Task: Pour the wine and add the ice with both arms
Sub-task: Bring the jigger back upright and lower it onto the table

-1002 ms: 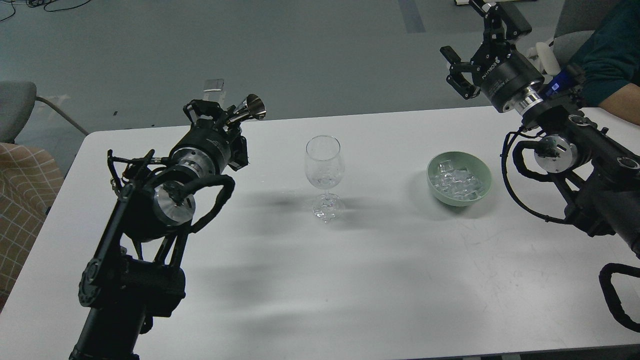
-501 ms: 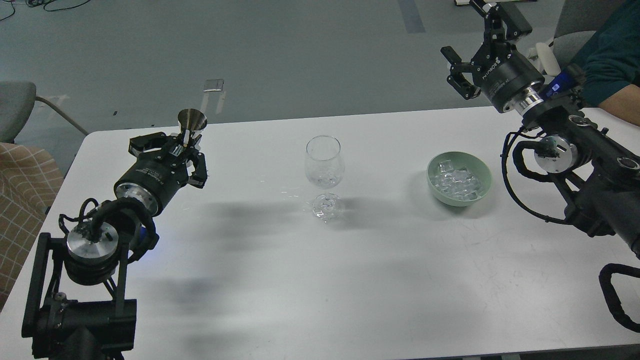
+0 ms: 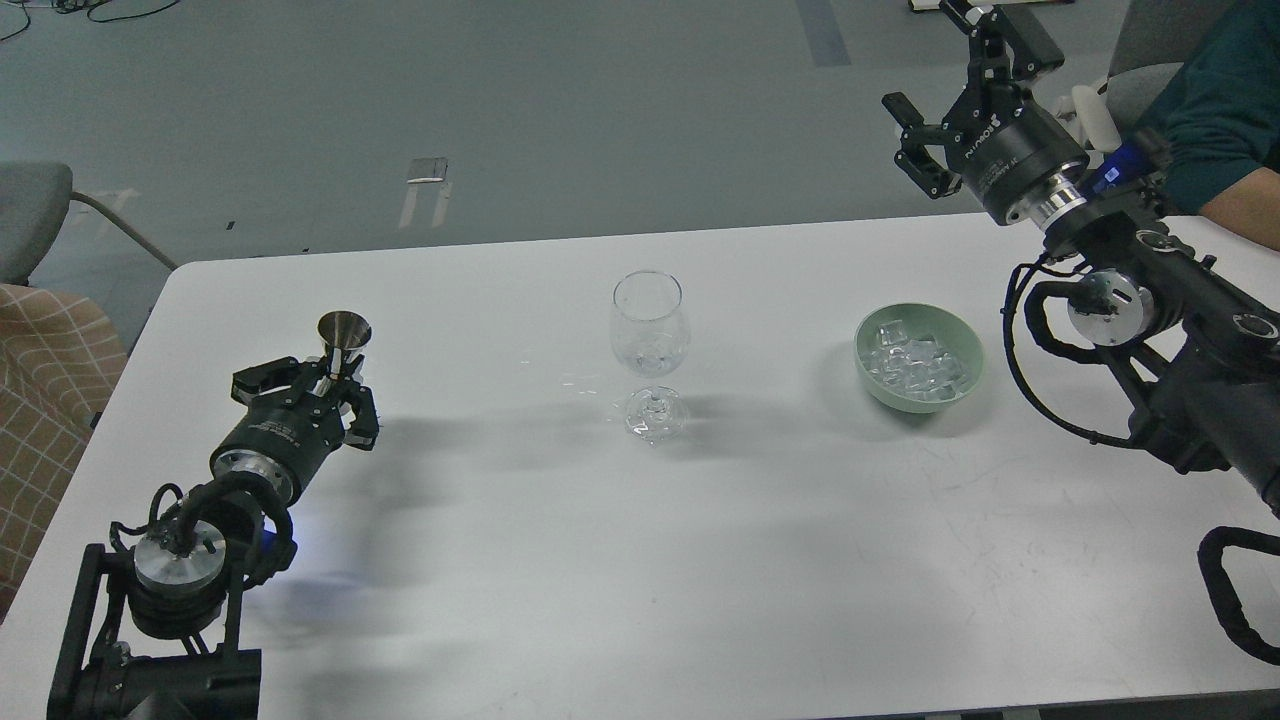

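Observation:
A clear wine glass [image 3: 649, 340] stands upright at the middle of the white table [image 3: 640, 560]; its bowl looks nearly empty. A pale green bowl [image 3: 918, 358] to its right holds several small clear ice cubes [image 3: 915, 362]. My left gripper [image 3: 322, 383] is low over the table's left side, shut on the stem of a small steel measuring cup [image 3: 343, 338] held upright, mouth up. My right gripper [image 3: 968, 60] is raised beyond the table's far right edge, its fingers spread open and empty, well above and behind the bowl.
A person's arm in a teal sleeve [image 3: 1225, 110] rests at the far right corner of the table. A grey chair [image 3: 40, 215] and a checked cloth [image 3: 45, 400] stand left of the table. My right arm's black cable loop [image 3: 1235, 590] hangs over the right front edge.
My left arm has swung down and to the left, away from the glass, carrying the steel cup from a tilted pose to upright near the table. The right arm has not moved.

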